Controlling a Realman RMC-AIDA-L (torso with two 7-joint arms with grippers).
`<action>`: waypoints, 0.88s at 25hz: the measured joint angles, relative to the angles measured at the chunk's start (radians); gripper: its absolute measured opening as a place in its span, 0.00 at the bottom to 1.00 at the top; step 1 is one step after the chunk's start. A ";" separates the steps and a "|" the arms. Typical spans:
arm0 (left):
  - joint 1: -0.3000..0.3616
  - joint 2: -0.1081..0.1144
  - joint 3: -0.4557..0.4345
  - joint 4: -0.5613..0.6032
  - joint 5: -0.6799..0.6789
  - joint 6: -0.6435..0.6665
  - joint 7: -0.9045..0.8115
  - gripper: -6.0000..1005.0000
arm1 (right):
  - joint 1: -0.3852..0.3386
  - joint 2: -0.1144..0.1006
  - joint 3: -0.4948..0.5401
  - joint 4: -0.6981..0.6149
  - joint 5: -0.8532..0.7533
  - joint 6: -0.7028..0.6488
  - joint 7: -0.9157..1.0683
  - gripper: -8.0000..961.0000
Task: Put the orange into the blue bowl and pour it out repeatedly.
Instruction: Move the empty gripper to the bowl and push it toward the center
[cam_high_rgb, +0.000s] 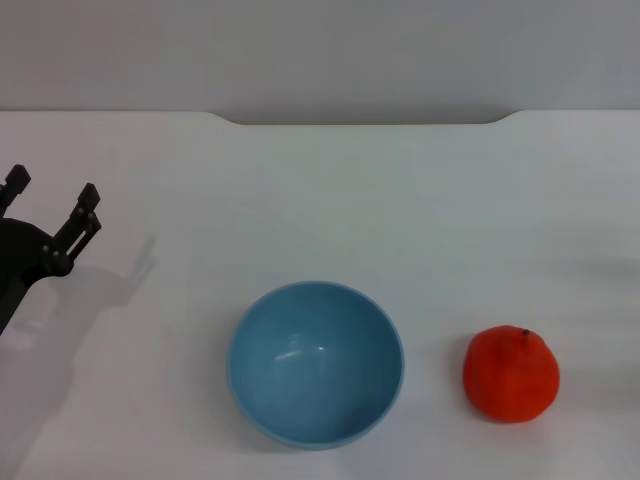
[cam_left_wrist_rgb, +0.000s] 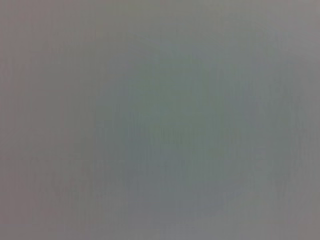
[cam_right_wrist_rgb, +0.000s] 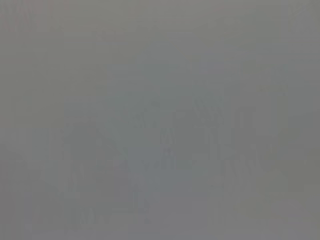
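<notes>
The light-blue bowl (cam_high_rgb: 316, 363) stands upright and empty on the white table near the front middle. The red-orange fruit (cam_high_rgb: 511, 373) with a dark stem nub on top sits on the table to the right of the bowl, a short gap apart. My left gripper (cam_high_rgb: 52, 195) is at the far left, well away from the bowl, its two black fingers spread and holding nothing. My right gripper is out of view. Both wrist views show only a plain grey blur.
The white table (cam_high_rgb: 320, 200) runs back to a far edge with a shallow notch (cam_high_rgb: 365, 120) against a grey wall. The left arm's shadow falls on the table at the left.
</notes>
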 joint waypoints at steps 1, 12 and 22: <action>0.000 0.000 0.000 0.000 0.001 0.000 0.000 0.79 | 0.000 0.000 0.000 0.000 0.000 0.000 0.000 0.49; -0.012 0.000 0.050 -0.005 0.008 -0.001 -0.004 0.79 | -0.005 0.002 0.000 0.002 0.000 0.000 0.000 0.49; -0.076 0.004 0.054 0.053 -0.019 -0.119 -0.226 0.79 | -0.001 0.002 0.000 0.003 0.000 0.008 0.000 0.49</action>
